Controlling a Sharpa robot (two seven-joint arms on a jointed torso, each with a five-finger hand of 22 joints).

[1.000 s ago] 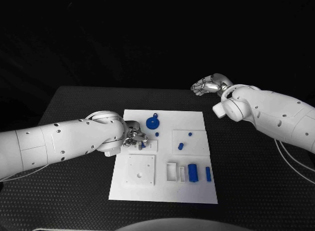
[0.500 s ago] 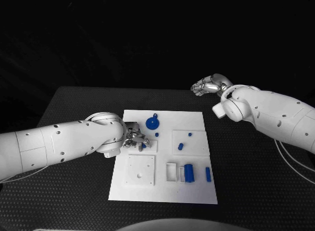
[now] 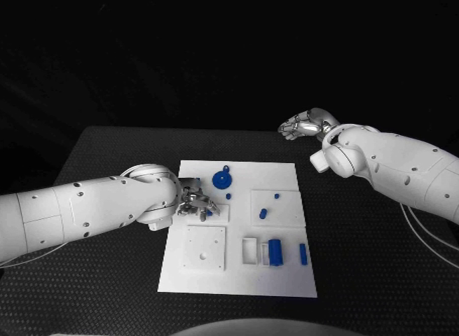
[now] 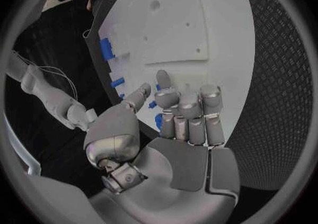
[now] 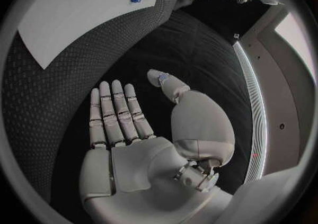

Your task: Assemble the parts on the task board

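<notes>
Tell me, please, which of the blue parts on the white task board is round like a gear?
The blue gear-shaped disc at the board's far end, just beyond the left hand; the other blue parts are short pegs and bars, like the upright cylinder.

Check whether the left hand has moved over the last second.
Yes, slightly: the left hand has edged left and up, no nearer the blue gear.

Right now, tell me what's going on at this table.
The robot is assembling small blue parts on the white board. Its left robot hand is down at the board's left edge, fingers curled over a small blue part; whether it actually grips it can't be told. The right robot hand is open, off beyond the board's far right corner, holding nothing. A blue gear and several blue pegs lie elsewhere on the board.
</notes>
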